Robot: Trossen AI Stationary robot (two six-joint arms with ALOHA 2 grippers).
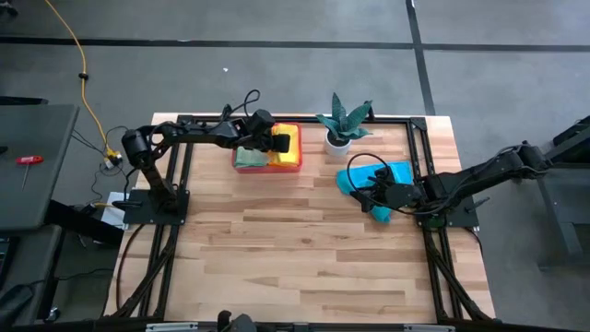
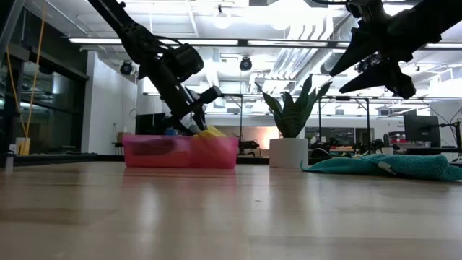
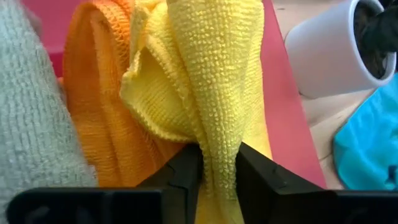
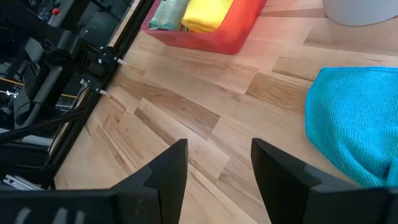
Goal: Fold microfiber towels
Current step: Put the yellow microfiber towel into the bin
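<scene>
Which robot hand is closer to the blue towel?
The right gripper is closer: it hangs open right above the blue towel. The left gripper is over at the pink tray, pinching a yellow towel.

Teal towel (image 4: 354,121) cut off at the right wrist view's edge; yellow towel seen in the pink tray.

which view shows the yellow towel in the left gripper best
The left wrist view: the yellow towel fills the middle of it, pinched between the left gripper fingers. High view shows a small patch in the pink tray; low view, a bump; right wrist, a corner.
</scene>
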